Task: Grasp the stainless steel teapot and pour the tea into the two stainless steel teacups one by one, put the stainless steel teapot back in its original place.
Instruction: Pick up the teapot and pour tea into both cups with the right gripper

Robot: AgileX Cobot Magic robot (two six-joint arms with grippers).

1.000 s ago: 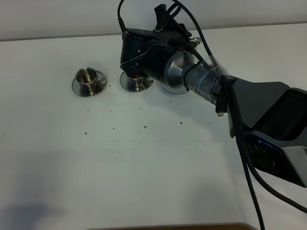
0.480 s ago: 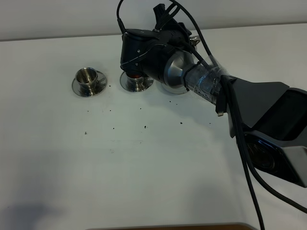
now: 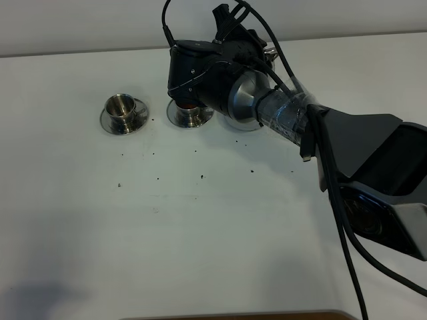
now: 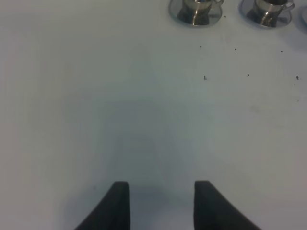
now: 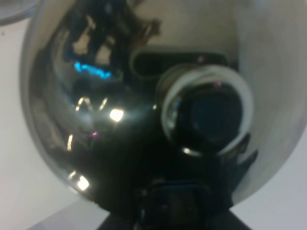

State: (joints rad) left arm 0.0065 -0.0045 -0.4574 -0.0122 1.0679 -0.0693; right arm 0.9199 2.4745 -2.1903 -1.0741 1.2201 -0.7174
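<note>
The right arm (image 3: 347, 153) hides the teapot from the high camera. The teapot (image 5: 110, 124) sits directly ahead of the right gripper (image 5: 165, 221), whose clenched fingers grasp it. Its mirror-like body fills the wrist view, so spout direction and long axis cannot be determined. The left gripper (image 4: 160, 206) has its fingers released. One cup (image 4: 195, 9) and another cup (image 4: 268, 12) lie far ahead, cut off.

White table (image 3: 200, 253); small dark specks (image 3: 202, 177) scattered over it; brown strip (image 3: 233, 316) along near edge.
</note>
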